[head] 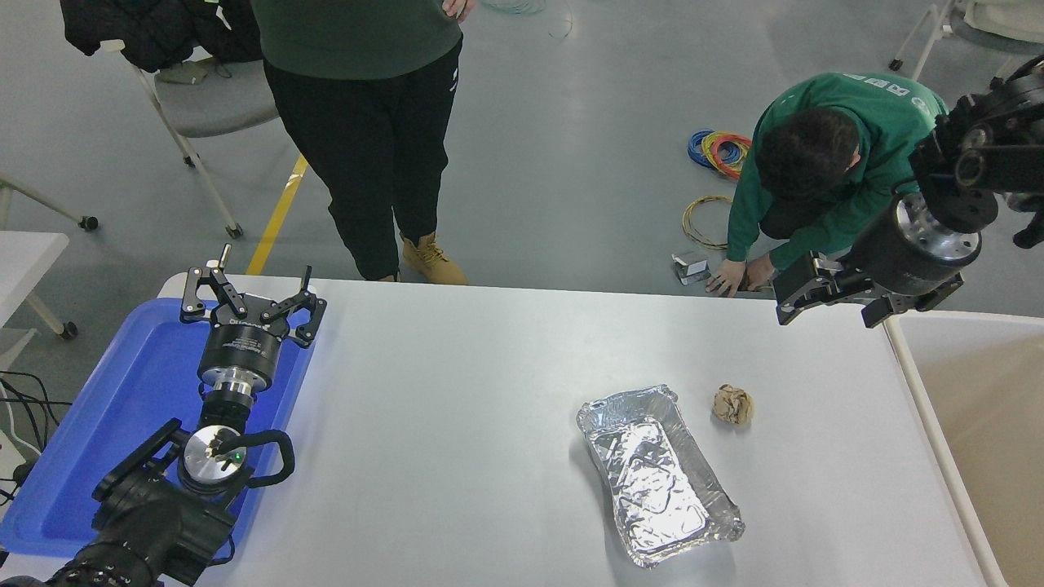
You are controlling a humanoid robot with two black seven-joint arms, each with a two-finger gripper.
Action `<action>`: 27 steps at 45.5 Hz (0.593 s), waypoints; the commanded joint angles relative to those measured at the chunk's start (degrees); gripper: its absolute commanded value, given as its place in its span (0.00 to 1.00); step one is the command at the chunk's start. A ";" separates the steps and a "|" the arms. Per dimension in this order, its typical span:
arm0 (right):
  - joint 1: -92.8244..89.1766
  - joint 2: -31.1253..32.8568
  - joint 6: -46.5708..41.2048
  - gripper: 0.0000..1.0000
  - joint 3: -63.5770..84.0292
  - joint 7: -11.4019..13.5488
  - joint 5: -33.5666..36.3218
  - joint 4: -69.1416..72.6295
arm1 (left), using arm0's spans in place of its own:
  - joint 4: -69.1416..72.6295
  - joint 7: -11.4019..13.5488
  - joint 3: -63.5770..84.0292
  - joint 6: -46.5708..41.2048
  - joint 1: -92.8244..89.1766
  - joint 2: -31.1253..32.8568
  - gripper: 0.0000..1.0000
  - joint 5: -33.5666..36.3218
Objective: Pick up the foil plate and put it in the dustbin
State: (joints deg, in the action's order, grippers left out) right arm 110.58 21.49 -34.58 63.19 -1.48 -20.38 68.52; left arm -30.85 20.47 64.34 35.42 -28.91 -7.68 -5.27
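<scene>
- Risk: thin shiny crinkled silver foil plate likely to buckle or slip from a rim pinch (judgement, not seen).
- Risk: small crumpled brown paper ball just beside plate's far corner; could get knocked w/ a sloppy approach.
- Black right gripper raised near white table's far right edge, apparently spread, holding nothing.
- Plate flat on table, well apart from gripper, nearer camera & to its left.
- Beige dustbin w/ white rim at right, off table edge.
- Left gripper parked over flat blue plastic tray, spread wide.

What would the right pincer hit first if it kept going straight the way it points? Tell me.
Probably the white table top: the right pincer points almost straight down near the far right edge, well beyond the foil plate. Depth is unclear.
</scene>
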 commanded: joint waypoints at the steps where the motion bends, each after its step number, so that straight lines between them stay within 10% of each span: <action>1: -7.04 -6.63 6.02 1.00 -1.05 -0.45 -0.18 -2.61 | 0.00 0.01 0.00 0.00 0.00 -0.05 1.00 0.00; 27: -22.07 -11.99 7.25 0.99 -5.79 -0.63 -0.89 -11.13 | 0.00 0.01 0.00 0.00 0.00 0.03 1.00 0.00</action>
State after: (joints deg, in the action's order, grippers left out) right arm 94.63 11.55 -28.01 58.84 -1.97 -21.12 61.01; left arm -30.85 20.47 64.34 35.43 -28.91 -7.70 -5.27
